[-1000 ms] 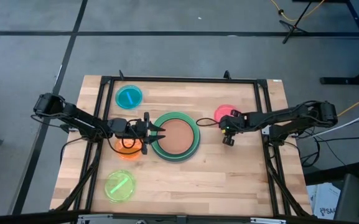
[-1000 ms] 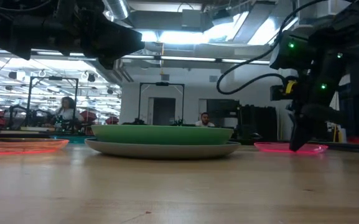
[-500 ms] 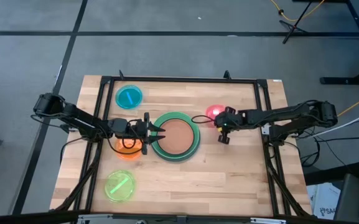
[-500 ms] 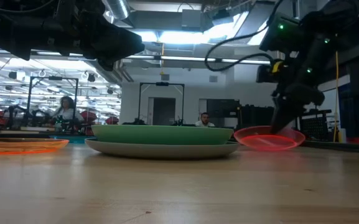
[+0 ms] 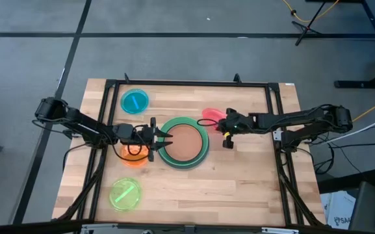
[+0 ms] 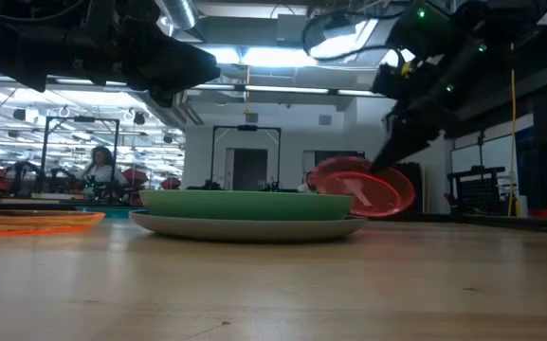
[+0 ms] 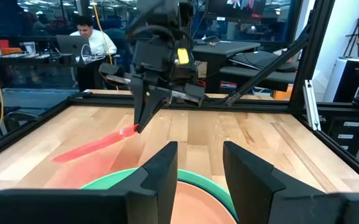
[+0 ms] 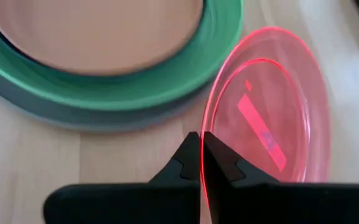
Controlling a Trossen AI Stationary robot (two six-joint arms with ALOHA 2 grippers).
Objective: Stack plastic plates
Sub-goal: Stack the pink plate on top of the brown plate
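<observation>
A stack (image 5: 183,142) sits mid-table: a large grey plate at the bottom, light green on it, terracotta (image 8: 98,37) on top; a dark teal plate I cannot make out. My right gripper (image 5: 226,127) is shut on the small pink plate (image 5: 211,115), just right of the stack. My left gripper (image 5: 164,139) hovers open over the stack's left rim, and its fingers (image 7: 167,167) show in the left wrist view. The cyan (image 5: 135,101), orange (image 5: 133,156) and yellow-green (image 5: 125,194) plates lie flat on the table. My right gripper pinches the pink plate's rim (image 8: 205,167) between its two fingers, which come slanting down from the table's right. The plate (image 6: 368,189) is lifted clear of the table and tilted, sloping down from the fingers (image 7: 143,118) toward its free edge (image 7: 67,155).
A black frame (image 5: 187,83) runs around the tabletop. Bare wood lies in front of the stack (image 5: 200,188). People sit at desks in the room beyond the table (image 6: 98,166).
My right gripper has moved toward the table's left, up to the stack's right side, and risen. The pink plate, flat on the table a second ago, has been lifted clear and tipped up on its held rim.
</observation>
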